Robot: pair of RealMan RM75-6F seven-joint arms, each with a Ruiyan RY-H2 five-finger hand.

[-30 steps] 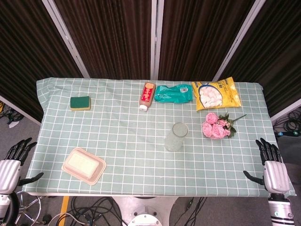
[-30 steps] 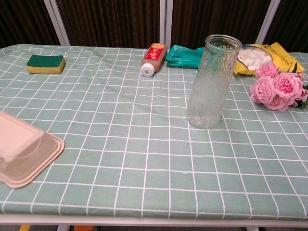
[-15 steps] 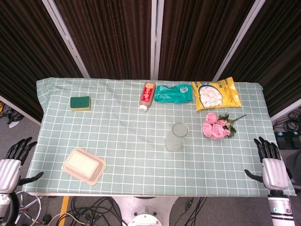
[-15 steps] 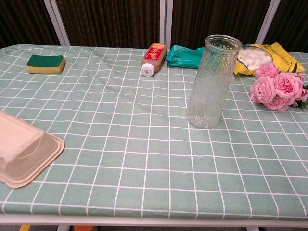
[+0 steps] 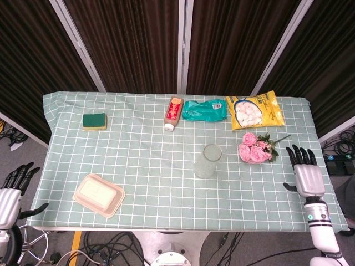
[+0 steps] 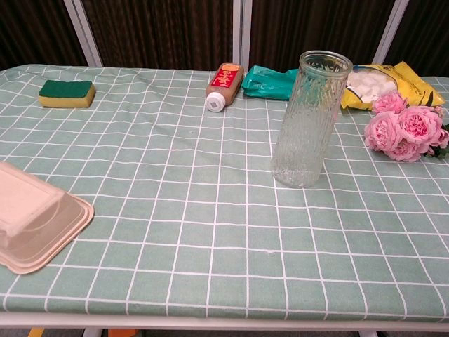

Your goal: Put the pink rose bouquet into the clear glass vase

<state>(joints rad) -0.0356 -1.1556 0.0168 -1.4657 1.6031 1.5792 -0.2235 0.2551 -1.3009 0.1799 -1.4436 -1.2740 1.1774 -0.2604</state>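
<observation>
Both hands hold nothing; your right hand (image 5: 304,176) hovers with fingers spread, so you're at the reach. The pink rose bouquet (image 5: 255,148) lies just to its left, the clear glass vase (image 5: 208,160) upright beyond. Grasp the stems next.

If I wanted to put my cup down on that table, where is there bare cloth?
The widest bare stretch lies between the green sponge, the beige lidded box and the glass vase. The near edge in front of the vase is also free. The far right is crowded: bottle, teal packet, yellow bag, rose bouquet.
</observation>
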